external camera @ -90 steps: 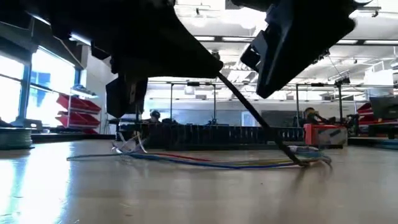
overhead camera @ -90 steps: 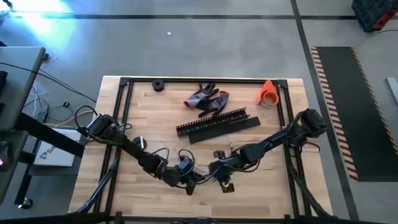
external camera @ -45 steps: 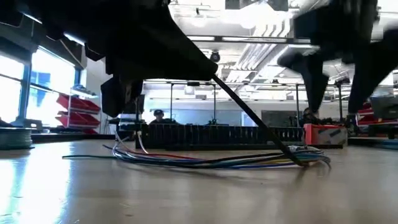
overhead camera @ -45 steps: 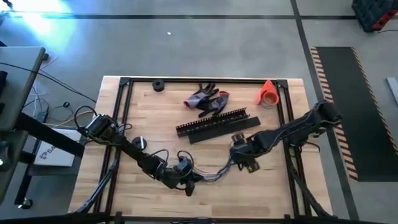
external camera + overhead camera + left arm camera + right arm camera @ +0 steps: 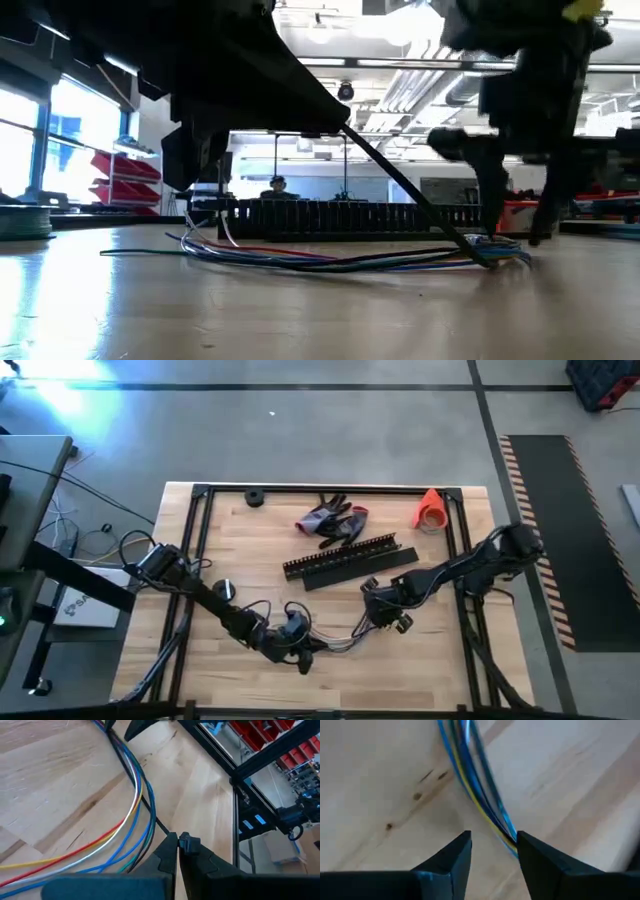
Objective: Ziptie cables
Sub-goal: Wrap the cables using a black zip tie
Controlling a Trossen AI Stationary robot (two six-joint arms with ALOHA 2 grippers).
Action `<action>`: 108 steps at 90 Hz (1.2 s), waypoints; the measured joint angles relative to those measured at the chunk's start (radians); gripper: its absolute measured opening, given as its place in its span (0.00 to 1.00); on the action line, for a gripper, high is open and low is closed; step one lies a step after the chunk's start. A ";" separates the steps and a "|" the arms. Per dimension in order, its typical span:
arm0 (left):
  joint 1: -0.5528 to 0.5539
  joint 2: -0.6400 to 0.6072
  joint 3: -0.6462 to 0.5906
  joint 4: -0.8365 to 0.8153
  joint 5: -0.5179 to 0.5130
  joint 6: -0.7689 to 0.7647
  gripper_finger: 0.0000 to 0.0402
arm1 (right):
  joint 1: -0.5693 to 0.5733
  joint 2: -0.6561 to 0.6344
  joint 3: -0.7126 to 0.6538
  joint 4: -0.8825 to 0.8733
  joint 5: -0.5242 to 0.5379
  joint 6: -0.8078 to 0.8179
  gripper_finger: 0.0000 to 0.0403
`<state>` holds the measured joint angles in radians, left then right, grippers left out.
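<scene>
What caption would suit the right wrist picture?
Right gripper, open, hovers over the coloured cables on the wooden table.

The cables [image 5: 340,262] are a loose bundle of thin blue, yellow, red, white and dark wires lying flat on the table in a long shallow curve. One end lies beneath the left pincer [image 5: 177,842], which is closed; the other runs gathered together just beside the right pincer [image 5: 492,847], whose fingers stand apart.
</scene>
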<state>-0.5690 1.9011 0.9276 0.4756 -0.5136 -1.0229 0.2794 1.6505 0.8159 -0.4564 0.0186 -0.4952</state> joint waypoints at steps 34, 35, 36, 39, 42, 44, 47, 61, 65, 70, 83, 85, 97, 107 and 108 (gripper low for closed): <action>-0.023 0.001 0.095 -0.034 -0.052 0.107 0.00 | 0.060 -0.033 0.043 -0.066 0.080 0.421 0.04; -0.024 0.001 0.101 -0.042 -0.054 0.110 0.00 | 0.062 -0.035 0.044 -0.067 0.084 0.438 0.04; -0.024 0.001 0.108 -0.051 -0.057 0.112 0.00 | 0.064 -0.037 0.046 -0.070 0.088 0.455 0.05; -0.025 0.001 0.124 -0.081 -0.064 0.116 0.00 | 0.069 -0.041 0.051 -0.088 0.093 0.509 0.05; -0.029 0.001 0.143 -0.120 -0.072 0.117 0.00 | 0.071 -0.041 0.058 -0.107 0.097 0.564 0.04; -0.031 0.001 0.155 -0.149 -0.076 0.117 0.00 | 0.074 -0.041 0.065 -0.117 0.102 0.598 0.04; -0.033 0.001 0.174 -0.196 -0.082 0.117 0.00 | 0.082 -0.042 0.077 -0.128 0.114 0.645 0.03; -0.035 0.001 0.213 -0.308 -0.092 0.093 0.00 | 0.107 -0.047 0.147 -0.182 0.207 0.751 0.01; -0.035 0.001 0.214 -0.308 -0.087 0.092 0.00 | 0.109 -0.047 0.166 -0.196 0.209 0.758 0.01; -0.035 0.001 0.216 -0.306 -0.085 0.092 0.00 | 0.110 -0.048 0.179 -0.200 0.206 0.757 0.01; -0.035 0.001 0.216 -0.319 -0.082 0.092 0.00 | 0.108 -0.048 0.178 -0.230 0.180 0.697 0.06; -0.035 0.001 0.216 -0.320 -0.082 0.091 0.00 | 0.109 -0.048 0.178 -0.231 0.174 0.690 0.08; -0.035 0.001 0.216 -0.332 -0.082 0.082 0.00 | 0.109 -0.048 0.178 -0.242 0.099 0.650 0.17; -0.035 0.001 0.216 -0.335 -0.082 0.082 0.00 | 0.110 -0.046 0.177 -0.254 0.016 0.624 0.20; -0.035 0.001 0.216 -0.335 -0.082 0.082 0.00 | 0.111 -0.046 0.177 -0.253 0.012 0.624 0.20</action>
<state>-0.6041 1.9022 1.1435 0.1403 -0.5960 -0.9409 0.3900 1.6046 0.9932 -0.7098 0.0302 0.1284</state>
